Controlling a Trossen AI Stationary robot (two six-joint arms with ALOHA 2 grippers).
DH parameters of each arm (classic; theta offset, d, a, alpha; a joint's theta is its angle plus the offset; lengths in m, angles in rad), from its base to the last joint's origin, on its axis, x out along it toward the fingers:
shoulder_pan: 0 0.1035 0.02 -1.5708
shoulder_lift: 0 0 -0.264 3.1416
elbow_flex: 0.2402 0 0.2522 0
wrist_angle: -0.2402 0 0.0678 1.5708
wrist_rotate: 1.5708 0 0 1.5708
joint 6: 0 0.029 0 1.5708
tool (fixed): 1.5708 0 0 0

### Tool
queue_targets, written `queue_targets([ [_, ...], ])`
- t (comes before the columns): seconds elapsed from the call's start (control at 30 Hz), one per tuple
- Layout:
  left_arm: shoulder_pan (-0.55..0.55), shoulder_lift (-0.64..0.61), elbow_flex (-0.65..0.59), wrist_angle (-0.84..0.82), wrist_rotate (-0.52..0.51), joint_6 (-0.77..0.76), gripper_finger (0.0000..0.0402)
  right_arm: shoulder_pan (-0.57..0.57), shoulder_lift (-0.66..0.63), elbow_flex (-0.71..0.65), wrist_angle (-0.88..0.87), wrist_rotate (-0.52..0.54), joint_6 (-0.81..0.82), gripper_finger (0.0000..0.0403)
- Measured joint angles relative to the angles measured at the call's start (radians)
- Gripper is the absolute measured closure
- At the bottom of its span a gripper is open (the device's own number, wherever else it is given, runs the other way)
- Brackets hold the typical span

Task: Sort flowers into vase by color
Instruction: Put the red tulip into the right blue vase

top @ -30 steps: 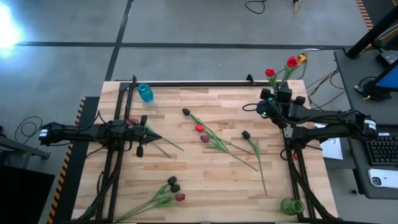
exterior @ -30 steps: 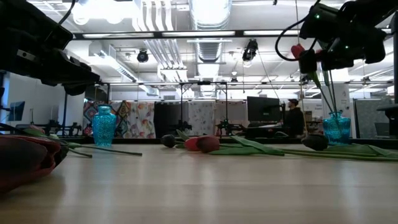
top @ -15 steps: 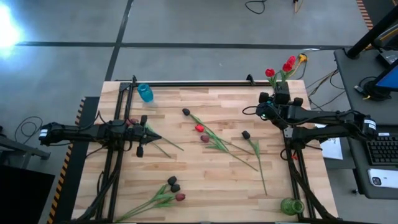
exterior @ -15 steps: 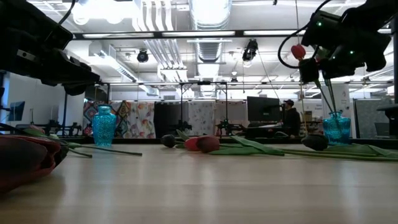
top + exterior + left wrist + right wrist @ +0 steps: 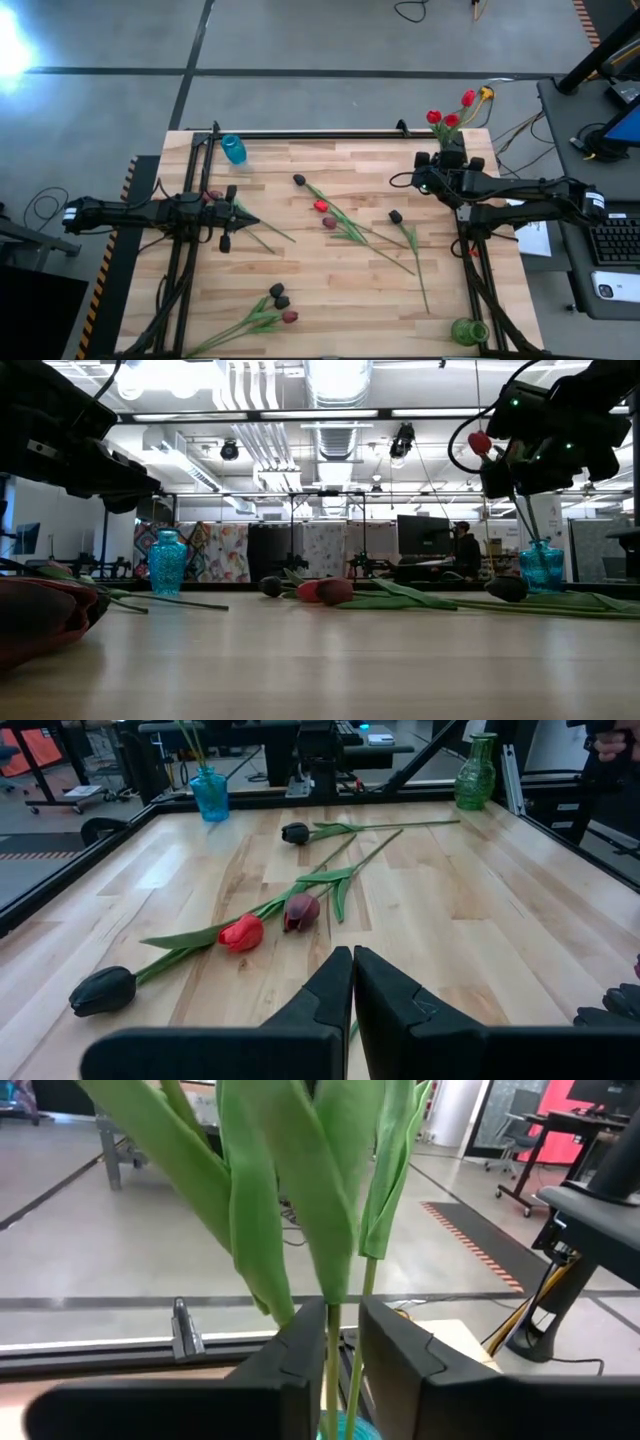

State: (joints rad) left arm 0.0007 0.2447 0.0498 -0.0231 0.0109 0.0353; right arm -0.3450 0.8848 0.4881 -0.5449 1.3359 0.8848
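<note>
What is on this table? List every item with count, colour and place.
table: one, light wood, centre
blue vases: two; far left, far right corner
green vase: one, near right corner
vase tulips: three red heads, in the right blue vase
mid-table tulips: four lying loose; black, red, maroon, black
near-edge tulips: three lying loose; two black, one maroon
dark red tulips: two, by the left arm
left end effector: shut, left side of table
right end effector: around the vase tulips' stems
</note>
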Motion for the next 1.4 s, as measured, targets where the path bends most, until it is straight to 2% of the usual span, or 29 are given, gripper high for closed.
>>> queue_targets([
  [0.2,0.0,0.0,0.0,0.0,0.0,0.0,0.0402,0.0,-0.001,0.003,-0.003,-0.009,-0.015,0.03],
  [0.5,0.0,0.0,0.0,0.0,0.0,0.0,0.0402,0.005,-0.014,0.068,-0.004,-0.042,-0.149,0.0255],
  [0.8,0.0,0.0,0.0,0.0,0.0,0.0,0.0402,0.01,-0.125,0.073,-0.037,-0.157,-0.19,0.0209],
  [0.97,0.0,0.0,0.0,0.0,0.0,0.0,0.0402,0.043,-0.206,0.073,-0.075,-0.183,-0.216,0.0193],
  [1.07,0.0,0.0,0.0,0.0,0.0,0.0,0.0402,0.051,-0.253,0.073,-0.088,-0.259,-0.228,0.0189],
  [1.23,0.0,0.0,0.0,0.0,0.0,0.0,0.0402,0.051,-0.319,0.085,-0.114,-0.492,-0.284,0.0191],
  [1.4,0.0,0.0,0.0,0.0,0.0,0.0,0.0402,0.051,-0.358,0.167,-0.223,-0.609,-0.28,0.02],
])
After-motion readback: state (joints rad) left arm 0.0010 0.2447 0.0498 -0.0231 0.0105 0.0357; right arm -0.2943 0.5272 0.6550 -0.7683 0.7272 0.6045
